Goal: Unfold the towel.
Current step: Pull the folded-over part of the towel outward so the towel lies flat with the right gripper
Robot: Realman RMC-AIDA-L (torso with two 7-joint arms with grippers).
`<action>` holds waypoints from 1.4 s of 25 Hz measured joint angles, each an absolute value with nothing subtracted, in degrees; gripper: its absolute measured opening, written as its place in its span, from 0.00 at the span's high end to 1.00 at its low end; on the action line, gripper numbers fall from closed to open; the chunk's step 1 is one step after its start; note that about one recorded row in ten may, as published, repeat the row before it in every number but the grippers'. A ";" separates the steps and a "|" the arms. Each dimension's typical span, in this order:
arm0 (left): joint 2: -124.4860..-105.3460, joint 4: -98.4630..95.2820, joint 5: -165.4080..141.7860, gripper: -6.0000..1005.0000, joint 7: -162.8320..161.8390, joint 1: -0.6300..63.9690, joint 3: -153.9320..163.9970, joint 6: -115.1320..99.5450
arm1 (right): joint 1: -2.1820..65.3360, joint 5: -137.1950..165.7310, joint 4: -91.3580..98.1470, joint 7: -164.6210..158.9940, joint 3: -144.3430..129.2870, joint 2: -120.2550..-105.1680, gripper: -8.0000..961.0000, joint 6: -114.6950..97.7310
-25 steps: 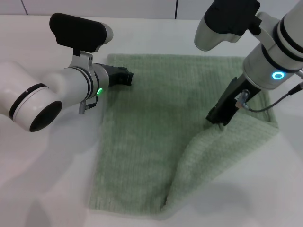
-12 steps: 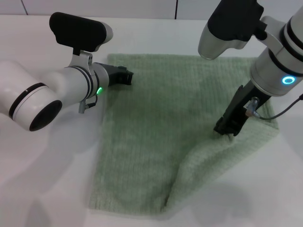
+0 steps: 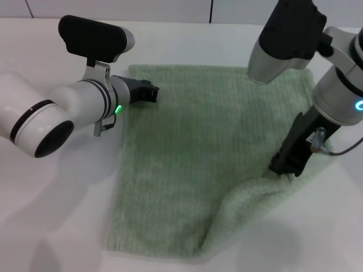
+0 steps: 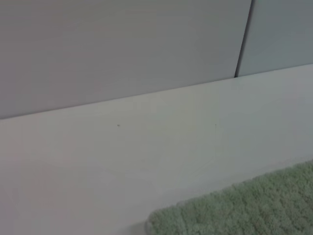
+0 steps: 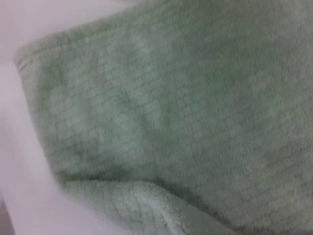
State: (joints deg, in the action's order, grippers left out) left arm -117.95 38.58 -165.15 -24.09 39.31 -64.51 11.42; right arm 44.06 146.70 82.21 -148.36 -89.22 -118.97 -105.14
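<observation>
The pale green towel (image 3: 187,147) lies spread on the white table, its near right part still folded over in a raised flap. My right gripper (image 3: 286,167) is shut on that flap's edge at the towel's right side, low over the cloth. My left gripper (image 3: 152,92) rests on the towel's far left corner. In the left wrist view, only that corner of the towel (image 4: 244,210), bare table and the wall behind show. Ribbed towel (image 5: 171,107) with a fold fills the right wrist view.
The white table (image 3: 57,215) extends around the towel on every side. A pale wall with a dark seam (image 4: 243,39) stands behind the table's far edge. My left arm's bulky white body (image 3: 51,119) sits over the table's left part.
My right gripper has moved right and toward the near edge, dragging the folded flap with it. More of the towel's middle now lies flat. The left arm has not moved.
</observation>
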 joint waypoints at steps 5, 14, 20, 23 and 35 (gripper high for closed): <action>-117.95 38.58 -165.15 1.00 -24.08 39.39 -64.51 11.42 | 43.32 146.70 83.37 -147.51 -89.07 -118.84 0.85 -107.66; -117.95 38.63 -165.15 1.00 -24.09 39.41 -64.51 11.43 | 42.96 146.70 84.93 -147.15 -89.18 -118.83 0.85 -112.66; -117.95 38.74 -165.15 1.00 -24.08 39.29 -64.51 11.43 | 42.83 146.69 85.30 -147.16 -90.07 -118.97 0.84 -115.05; -117.95 38.76 -165.15 1.00 -24.08 39.29 -64.51 11.43 | 42.79 146.68 85.24 -147.16 -91.57 -118.99 0.84 -116.37; -117.95 38.77 -165.15 0.99 -24.08 39.28 -64.65 11.43 | 42.58 146.99 82.51 -146.85 -94.32 -118.97 0.83 -116.34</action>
State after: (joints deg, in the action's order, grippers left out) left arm -117.95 38.77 -165.15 -24.08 39.28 -64.65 11.43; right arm 42.58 146.99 82.51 -146.85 -94.32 -118.97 -116.34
